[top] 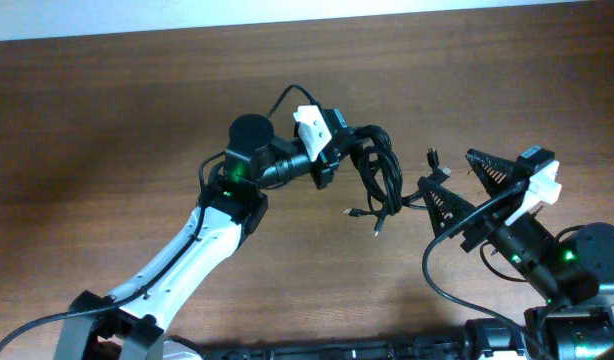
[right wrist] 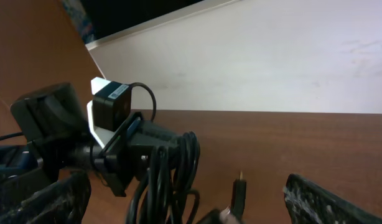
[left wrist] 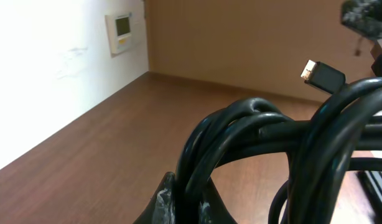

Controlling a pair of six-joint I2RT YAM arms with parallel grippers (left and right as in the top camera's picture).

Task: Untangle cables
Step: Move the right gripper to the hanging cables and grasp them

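At centre frame our left tool (top: 339, 150) was clenched on the cables (top: 379, 175), which hung from it over the tabletop (top: 137, 100). Our right tool (top: 465, 190), spread wide at centre right, gripped nothing. We judged it should pinch one loose plug end and draw it out slowly.

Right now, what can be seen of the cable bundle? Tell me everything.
The cables are several thin, glossy black cords, rubbery-looking, gathered in one looped bundle. The left pincer is shut on its upper part, and the loops hang from it above the wooden table. Small plug ends stick out, one showing a metal tip. The open right pincer stands beside the bundle; whether it touches cannot be told.
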